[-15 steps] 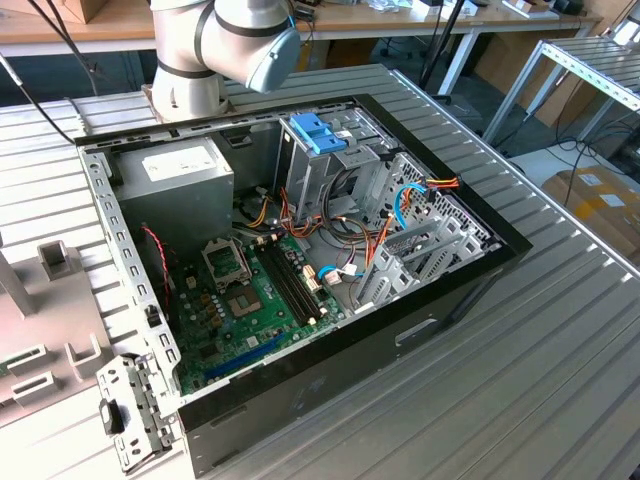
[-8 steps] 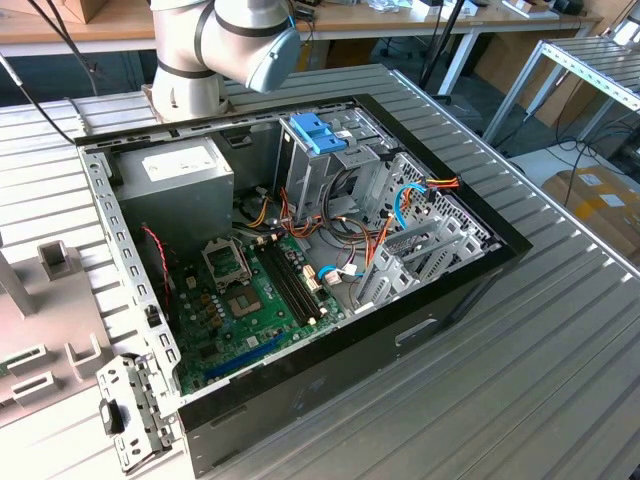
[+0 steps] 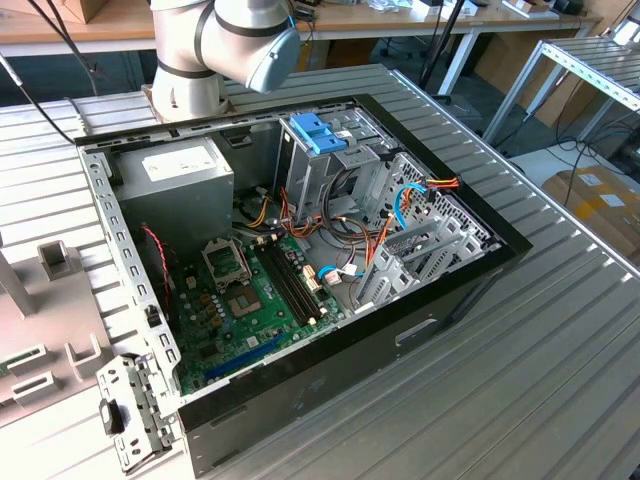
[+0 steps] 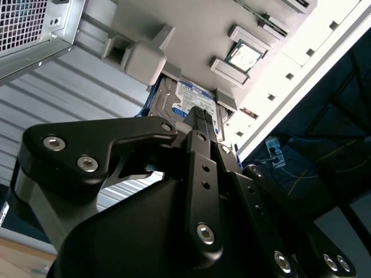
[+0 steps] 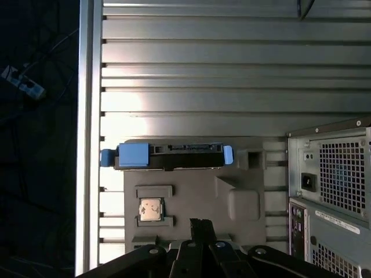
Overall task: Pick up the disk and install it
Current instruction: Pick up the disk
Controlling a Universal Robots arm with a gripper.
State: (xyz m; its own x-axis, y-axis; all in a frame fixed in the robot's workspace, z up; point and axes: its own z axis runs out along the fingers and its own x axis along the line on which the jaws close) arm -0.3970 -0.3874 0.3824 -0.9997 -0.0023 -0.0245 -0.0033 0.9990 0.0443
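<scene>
The disk point(image 5: 168, 156) stands on its edge in a slot of a grey fixture plate point(image 5: 191, 188), a silver drive with blue carrier rails at both ends. Its white-and-blue label shows in the second wrist view point(image 4: 194, 98). My gripper point(image 5: 200, 225) hovers over the near part of the fixture, a short way from the disk and not touching it. The black fingers point(image 4: 203, 119) lie together, shut on nothing, with the disk straight beyond their tips. The open computer case point(image 3: 300, 240) with its blue drive bay bracket point(image 3: 318, 132) sits mid-table in the exterior view.
A processor chip point(image 5: 151, 209) sits in a pocket of the fixture next to the gripper. The case's rear panel point(image 5: 330, 191) stands close beside the fixture. Inside the case are a grey power supply point(image 3: 180, 180), the green motherboard point(image 3: 255, 300) and loose cables point(image 3: 400, 215). The table edge point(image 5: 90, 139) runs past the fixture's other side.
</scene>
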